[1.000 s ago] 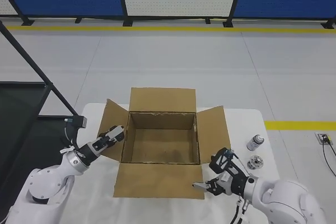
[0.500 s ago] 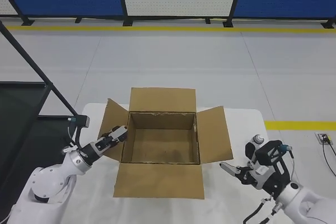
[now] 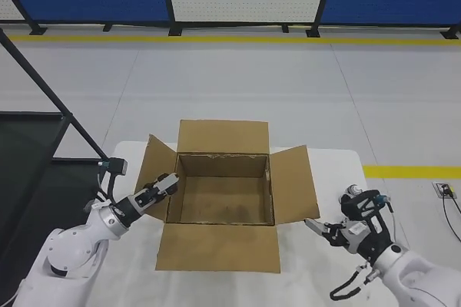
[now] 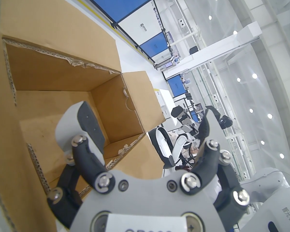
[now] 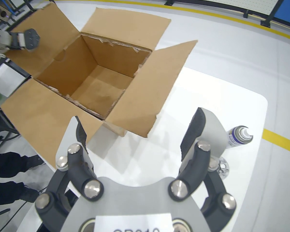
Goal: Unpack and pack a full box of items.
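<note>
- The left gripper [image 4: 147,119]: jaws stand wide apart with nothing between them. One finger [image 4: 91,124] hangs over the inside of the box [image 3: 219,247], by its left side. Whether it touches the cardboard cannot be told.
- The right gripper [image 5: 139,121]: jaws wide apart, gripping nothing, dark pads facing each other over bare table [image 3: 334,165]. It sits just off the right flap [image 3: 294,184], toward the box's front right corner and apart from the cardboard.
- The box stands upright at mid-table, top open, all four flaps folded outward. The near flap lies flat toward the robot and the side flaps slope up and out. The torn corrugated rim shows along the far and right walls. The brown floor of the box is in plain sight, with a faint dark smudge.
- A can [image 5: 239,136] stands upright on the table near the right edge, just beyond the right gripper and well apart from the box. Its cap is off and the nozzle shows.
- A round metal piece [image 5: 222,167] lies flat on the table just beside the can, partly hidden by the gripper's linkage. What it is cannot be told.
- Writing: a white label [image 5: 135,222] is fixed to the right gripper's base plate, its print cut by the frame edge. The left gripper's plate carries a similar one. The can's side shows blue and white print, too small to make out.
</note>
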Motion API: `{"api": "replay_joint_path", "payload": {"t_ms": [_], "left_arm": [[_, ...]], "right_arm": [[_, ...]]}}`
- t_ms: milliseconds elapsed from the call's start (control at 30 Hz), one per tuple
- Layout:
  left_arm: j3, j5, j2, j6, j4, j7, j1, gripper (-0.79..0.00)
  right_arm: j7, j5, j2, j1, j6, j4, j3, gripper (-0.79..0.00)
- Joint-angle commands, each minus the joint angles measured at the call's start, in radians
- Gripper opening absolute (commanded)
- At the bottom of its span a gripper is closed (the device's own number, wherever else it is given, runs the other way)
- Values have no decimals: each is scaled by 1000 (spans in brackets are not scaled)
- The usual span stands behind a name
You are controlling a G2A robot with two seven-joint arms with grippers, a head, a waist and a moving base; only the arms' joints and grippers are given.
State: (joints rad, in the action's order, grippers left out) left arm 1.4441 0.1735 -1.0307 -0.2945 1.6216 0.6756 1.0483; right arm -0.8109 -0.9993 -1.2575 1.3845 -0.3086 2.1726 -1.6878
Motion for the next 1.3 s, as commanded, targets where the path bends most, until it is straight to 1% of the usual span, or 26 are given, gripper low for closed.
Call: {"api": "replay_joint_path", "payload": {"t_ms": [0, 167, 300, 433, 600, 733, 900, 967, 1000, 1033, 1100, 1133, 1167, 1267], "left_arm": [[3, 3, 0, 0, -2, -1, 1, 0], [5, 4, 0, 2, -4, -2, -4, 0], [-1, -2, 0, 8, -1, 1, -14, 0], [-12, -5, -1, 12, -3, 5, -23, 0], [-23, -8, -3, 12, -9, 4, -31, 0], [-22, -6, -3, 13, -11, 4, -30, 0], [-17, -8, -2, 13, -8, 2, -25, 0], [-16, -8, -2, 14, -7, 1, -24, 0], [-15, -8, -2, 14, -7, 1, -23, 0], [-14, -8, -2, 14, -7, 2, -23, 0], [-13, -7, -2, 13, -9, 3, -23, 0], [-12, -6, -2, 13, -10, 2, -23, 0], [-13, -4, -2, 13, -11, 3, -23, 0], [-12, -4, -1, 15, -14, 4, -26, 0]], "right_arm": [[4, -7, 3, 5, 6, -24, -16, 0], [-1, -22, 12, 9, 32, -111, -78, 0], [-39, -67, 20, -10, 49, -192, -95, 0], [-102, -129, 28, -52, 60, -279, -73, 0], [-171, -187, 34, -144, 98, -425, -25, 0], [-183, -182, 37, -217, 95, -536, 3, 0], [-178, -187, 43, -268, 88, -626, 16, 0], [-179, -191, 44, -280, 91, -648, 25, -142], [-178, -190, 45, -284, 90, -656, 28, -403], [-176, -188, 46, -287, 90, -663, 29, -453], [-175, -185, 48, -292, 87, -673, 31, -616], [-174, -182, 49, -293, 88, -677, 31, -745], [-172, -179, 50, -294, 86, -679, 31, -785], [-155, -163, 53, -291, 86, -673, 25, -785]]}}
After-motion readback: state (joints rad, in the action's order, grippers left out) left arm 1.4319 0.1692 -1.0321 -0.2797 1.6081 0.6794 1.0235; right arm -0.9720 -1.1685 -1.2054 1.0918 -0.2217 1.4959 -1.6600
